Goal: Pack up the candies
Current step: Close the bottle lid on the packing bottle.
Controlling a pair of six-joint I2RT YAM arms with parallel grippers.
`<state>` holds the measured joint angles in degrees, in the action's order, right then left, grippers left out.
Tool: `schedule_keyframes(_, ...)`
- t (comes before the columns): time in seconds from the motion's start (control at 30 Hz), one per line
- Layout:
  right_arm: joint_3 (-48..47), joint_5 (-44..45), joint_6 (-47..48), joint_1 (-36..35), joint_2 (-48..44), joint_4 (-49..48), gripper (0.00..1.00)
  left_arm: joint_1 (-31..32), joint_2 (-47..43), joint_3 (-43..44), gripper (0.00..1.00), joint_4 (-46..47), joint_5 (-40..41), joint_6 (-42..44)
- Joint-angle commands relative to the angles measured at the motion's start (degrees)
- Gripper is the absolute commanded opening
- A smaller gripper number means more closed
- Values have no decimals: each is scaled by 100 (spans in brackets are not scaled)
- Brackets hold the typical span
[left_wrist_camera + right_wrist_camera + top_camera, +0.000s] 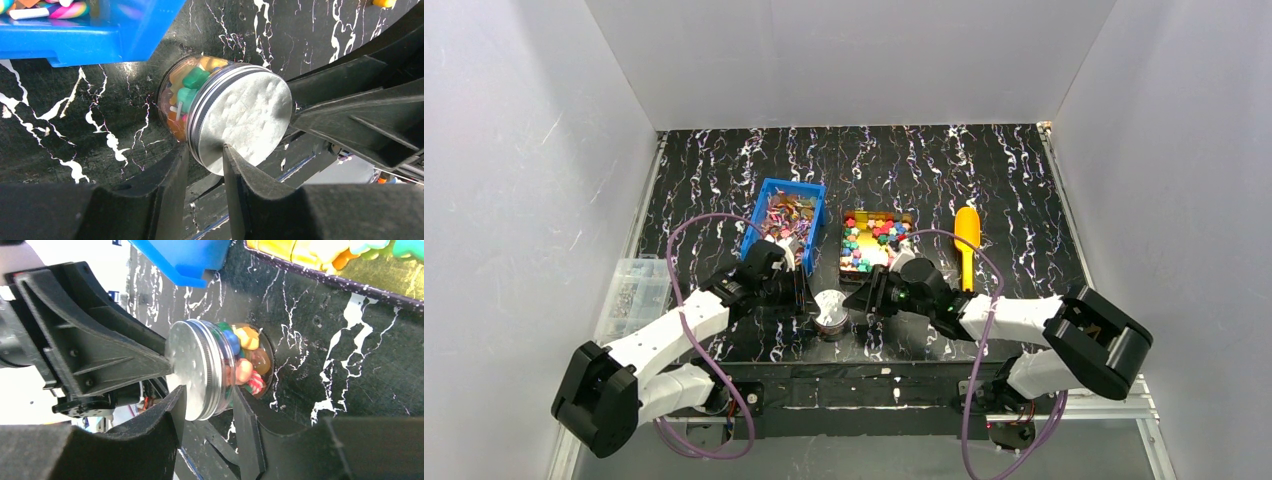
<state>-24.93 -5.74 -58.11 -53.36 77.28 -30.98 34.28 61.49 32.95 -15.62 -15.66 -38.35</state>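
Observation:
A small clear jar (830, 312) with a silver screw lid stands on the black marbled table between my grippers, filled with chunky candies (192, 82). My left gripper (205, 155) is rolled sideways and shut on the lid's (245, 112) rim, one finger on the lid's top face and one under its edge; it also shows from above (807, 297). My right gripper (210, 397) straddles the opposite rim, jaws a little apart, one finger over the lid (192, 365), the other against the glass. It shows from above too (856, 298).
A blue bin (769, 190) of small swirled candies (786, 218) with white sticks stands behind the jar. To its right is a gold tray (844, 245) of chunky multicoloured candies (876, 238). A yellow scoop (967, 240) lies right of the tray. A clear box (634, 290) sits off the left edge.

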Motion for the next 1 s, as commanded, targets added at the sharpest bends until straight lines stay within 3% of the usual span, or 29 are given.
schedule_keyframes(0.0, -296, 89, 181, -72, 223, 137, 48, -18, 41, 229, 31, -178, -112, 120)
schedule_keyframes(0.97, -507, 896, 394, -130, 484, 1432, 48, -262, 261, -366, 33, 175, 55, 22)
